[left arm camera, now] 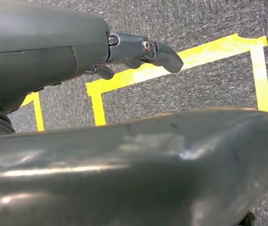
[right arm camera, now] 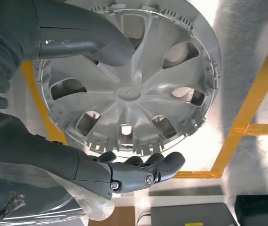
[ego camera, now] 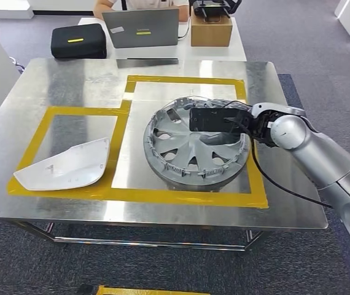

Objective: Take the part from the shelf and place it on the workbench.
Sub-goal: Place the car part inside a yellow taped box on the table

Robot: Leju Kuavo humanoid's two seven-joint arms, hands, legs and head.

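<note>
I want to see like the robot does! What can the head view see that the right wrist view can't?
Head view alone: the white cover lying in the left taped box, the cardboard box, and the silver right arm. Right wrist view alone: the thick thumb and dark fingers of the right hand, spread either side of the rim. Both: the grey wheel cover, the yellow tape and the metal workbench.
</note>
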